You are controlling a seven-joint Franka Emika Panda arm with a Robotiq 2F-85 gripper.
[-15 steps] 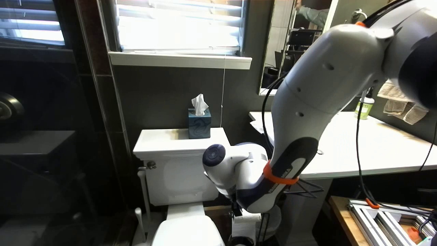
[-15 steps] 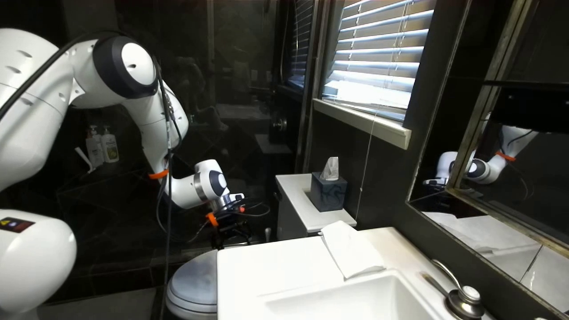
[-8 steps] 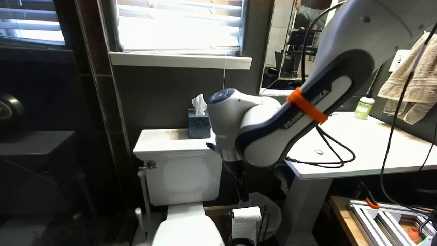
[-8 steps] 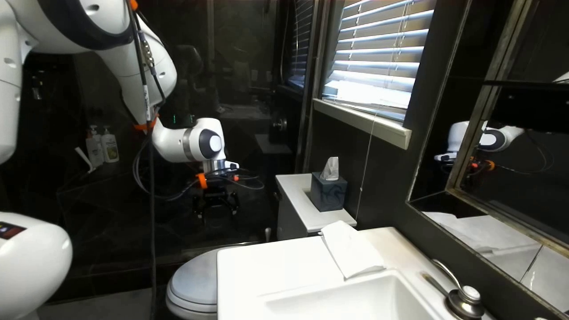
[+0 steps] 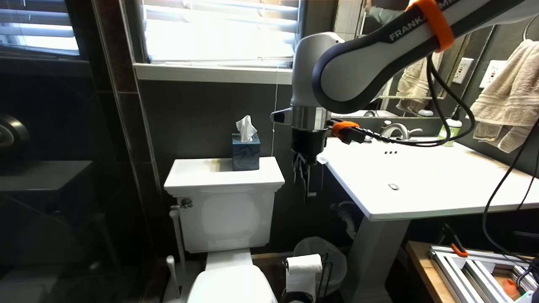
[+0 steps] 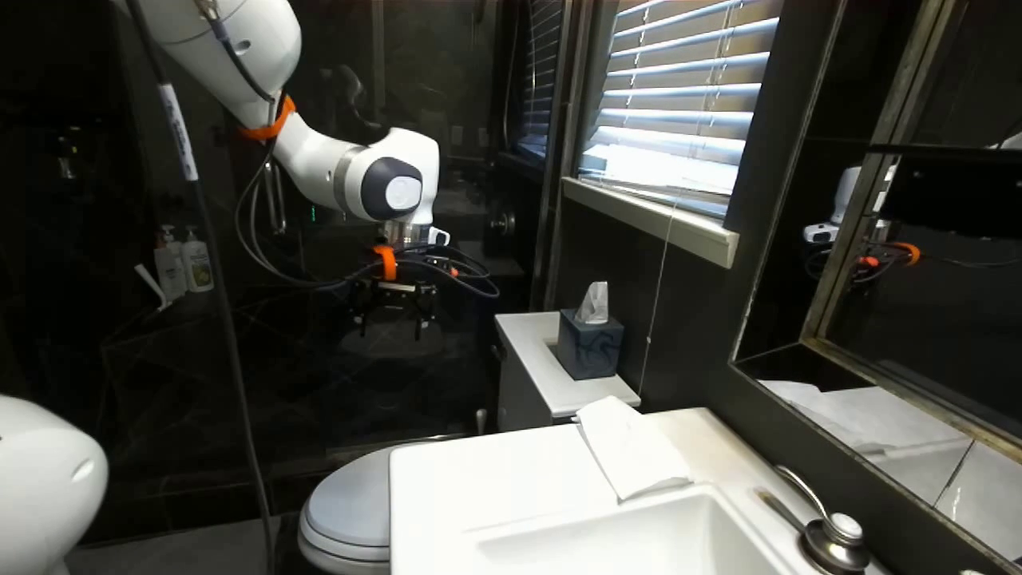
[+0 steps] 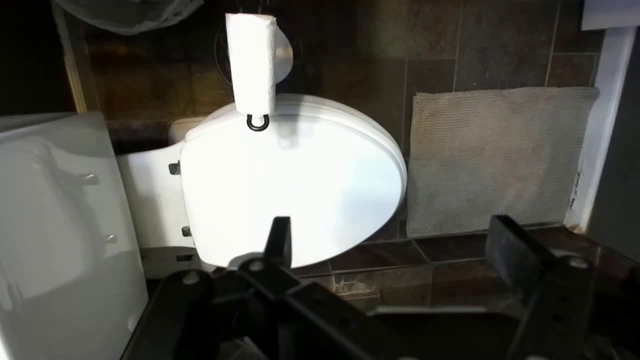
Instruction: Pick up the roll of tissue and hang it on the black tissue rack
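The roll of tissue (image 5: pixel 304 264) is white and lies sideways on the black tissue rack (image 5: pixel 329 271), low beside the toilet; a loose sheet hangs down. In the wrist view the roll (image 7: pixel 252 65) shows at the top, and a black wire loop of the rack (image 7: pixel 257 129) sticks out of its end. The rack's base is mostly hidden or out of frame. My gripper (image 5: pixel 305 189) points down, well above the roll and apart from it. In the wrist view its fingers (image 7: pixel 391 225) are wide apart with nothing between them. It also shows open in an exterior view (image 6: pixel 391 331).
The toilet tank (image 5: pixel 225 210) bears a dark tissue box (image 5: pixel 246 155). The toilet lid (image 7: pixel 295 185) is down. The sink (image 5: pixel 425 181) stands beside my gripper. A lined bin (image 5: pixel 337 261) is behind the rack. A mat (image 7: pixel 500 160) lies on the floor.
My gripper was down at the roll one second ago. It has risen far above it, empty, with the arm lifting too. The roll stays on the rack.
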